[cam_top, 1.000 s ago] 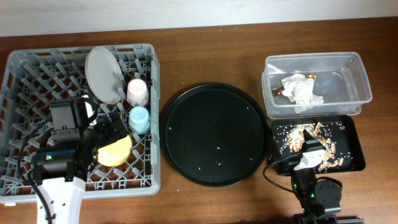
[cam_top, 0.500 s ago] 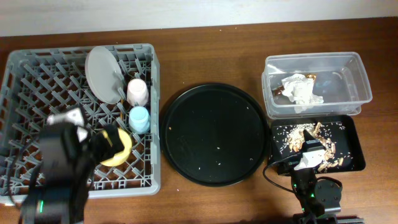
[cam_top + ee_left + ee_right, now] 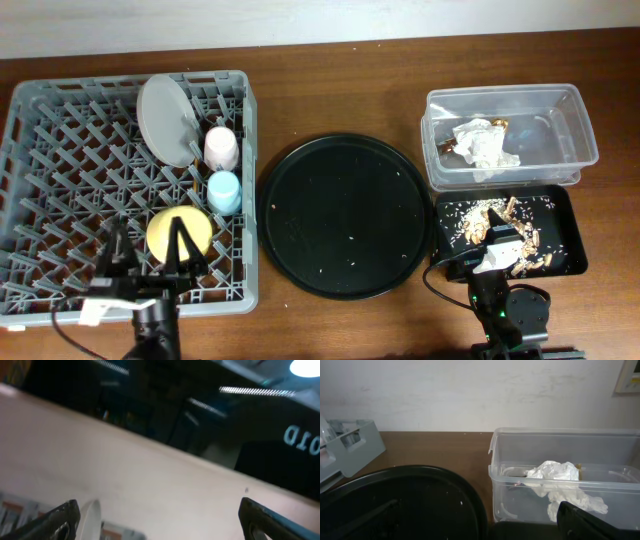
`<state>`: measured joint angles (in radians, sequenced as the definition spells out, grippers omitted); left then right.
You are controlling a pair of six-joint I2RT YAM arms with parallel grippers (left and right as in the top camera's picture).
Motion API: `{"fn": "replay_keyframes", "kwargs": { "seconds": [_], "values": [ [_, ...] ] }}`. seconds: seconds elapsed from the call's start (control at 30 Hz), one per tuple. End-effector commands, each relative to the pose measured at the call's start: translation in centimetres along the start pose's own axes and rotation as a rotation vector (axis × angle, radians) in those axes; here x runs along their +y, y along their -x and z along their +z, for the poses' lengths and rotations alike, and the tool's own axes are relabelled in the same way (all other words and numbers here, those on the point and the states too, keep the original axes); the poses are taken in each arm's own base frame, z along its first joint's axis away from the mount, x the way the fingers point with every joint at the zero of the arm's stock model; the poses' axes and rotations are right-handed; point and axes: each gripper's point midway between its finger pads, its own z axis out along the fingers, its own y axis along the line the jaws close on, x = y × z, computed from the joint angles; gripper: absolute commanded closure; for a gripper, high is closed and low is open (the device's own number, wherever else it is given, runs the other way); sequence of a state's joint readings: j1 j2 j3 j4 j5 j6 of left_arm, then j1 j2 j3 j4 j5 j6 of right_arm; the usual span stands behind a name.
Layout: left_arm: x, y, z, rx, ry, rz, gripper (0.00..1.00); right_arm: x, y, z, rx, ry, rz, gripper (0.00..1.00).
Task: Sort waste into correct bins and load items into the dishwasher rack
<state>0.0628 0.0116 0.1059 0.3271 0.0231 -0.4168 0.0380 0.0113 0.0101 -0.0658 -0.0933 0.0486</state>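
- My left gripper (image 3: 145, 242) stands wide open and holds nothing. It is above the near edge of the dishwasher rack (image 3: 60, 130).
- From overhead, one of its fingers (image 3: 180, 245) crosses in front of the yellow bowl (image 3: 160, 228), which sits in the rack's near right part.
- My left wrist view shows both fingertips far apart at the bottom corners, with a pale wall beyond. A dark panel above carries pale characters that look like "01D", blurred and cut by the frame edge.
- Further back in the rack, the blue cup (image 3: 224, 190) is just beyond the bowl, then the pink cup (image 3: 220, 148). The grey plate (image 3: 165, 118) stands tilted on edge beside them.
- My right gripper (image 3: 497, 243) hangs over the near edge of the shallow black tray (image 3: 565, 205). Only one finger (image 3: 590, 522) shows clearly, so I cannot tell its opening.
- Brown food scraps (image 3: 500, 215) lie scattered in that tray.
- The clear tub (image 3: 575, 110) is just behind it and holds the white napkin (image 3: 485, 145) and the gold wrapper (image 3: 500, 123).
- I can read no labels on the tub, the tray or the rack.
- The round serving tray (image 3: 345, 215) lies between rack and bins, with a few crumbs on it.
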Motion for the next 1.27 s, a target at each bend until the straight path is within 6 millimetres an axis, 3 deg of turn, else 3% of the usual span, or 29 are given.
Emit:
{"fn": "replay_keyframes", "kwargs": {
  "seconds": [0.0, 0.13, 0.2, 0.3, 1.23],
  "values": [
    [2.4, -5.6, -0.7, 0.138, 0.057, 0.039, 0.01, -0.3, -0.2, 0.0, 0.005, -0.014, 0.002, 0.01],
    [6.1, -10.7, -2.5, 0.360, 0.227, 0.185, 0.01, -0.3, -0.2, 0.0, 0.005, -0.014, 0.002, 0.01],
    [6.4, -12.5, -3.3, 0.449, 0.216, 0.248, 0.01, -0.3, -0.2, 0.0, 0.005, -0.014, 0.002, 0.01],
    [5.5, -12.9, -3.3, 0.470, 0.160, 0.255, 0.01, -0.3, -0.2, 0.0, 0.005, -0.014, 0.002, 0.01],
    [5.5, -12.9, -3.3, 0.470, 0.161, 0.256, 0.01, -0.3, -0.2, 0.0, 0.005, -0.014, 0.002, 0.01]
  ]
}}
